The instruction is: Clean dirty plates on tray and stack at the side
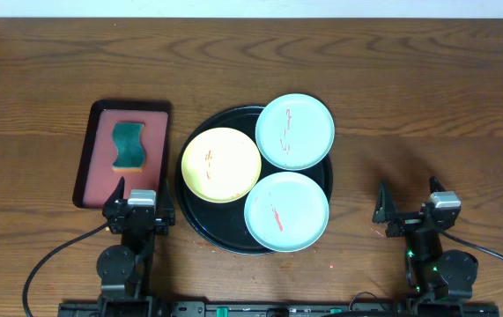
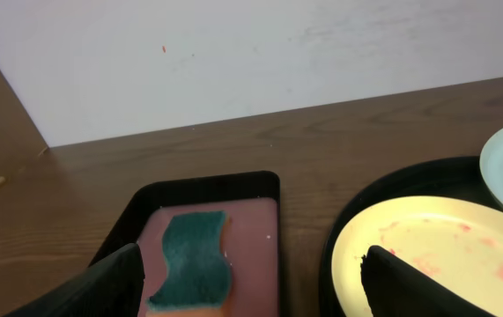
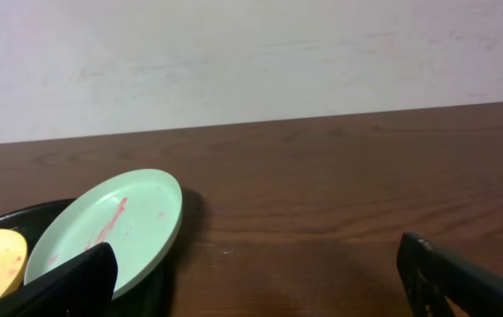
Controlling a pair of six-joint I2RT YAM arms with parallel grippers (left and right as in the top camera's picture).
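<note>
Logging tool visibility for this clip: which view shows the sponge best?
Overhead: the whole sponge lies uncovered on the red tray, its wavy outline clear. The left wrist view shows it closer but foreshortened, reaching the frame's bottom edge. The right wrist view does not show it.

Three plates [image 1: 221,164] sit on the round tray [image 1: 205,225] (one overhangs its far rim), with a sponge [image 1: 129,146] in the smaller tray [image 1: 99,181] to the left.
</note>
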